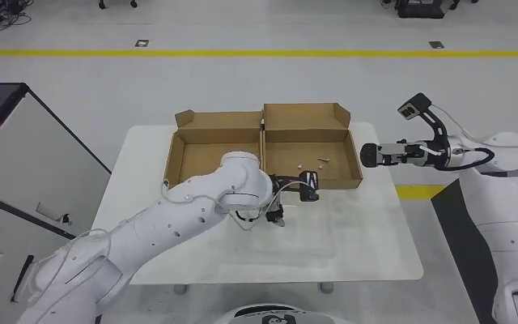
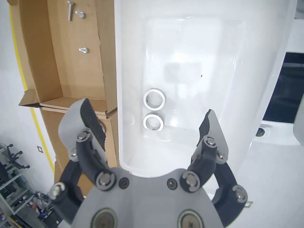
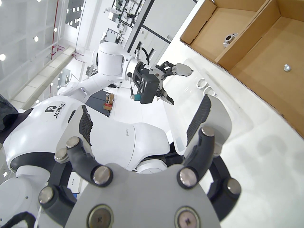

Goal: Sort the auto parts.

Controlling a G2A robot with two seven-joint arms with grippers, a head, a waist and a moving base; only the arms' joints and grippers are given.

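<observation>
Left gripper [image 2: 147, 108]: jaws apart, nothing held, hanging over the white bin [image 2: 261, 72]. Two metal rings are on the bin floor right under my fingertips: near ring [image 2: 153, 122] and far ring [image 2: 154, 98], just beside each other. The cardboard box [image 2: 78, 77] butts against the bin beside that gripper. Farther out in the box are a long bolt [image 2: 70, 10] and two small screws [image 2: 84, 50]. Right gripper [image 3: 145, 103]: jaws apart too, empty, off the table edge just beside the boxes' outer wall, well apart from the rings.

Pale grey floor [image 1: 243, 81] crossed by a yellow line [image 1: 243, 53].
</observation>
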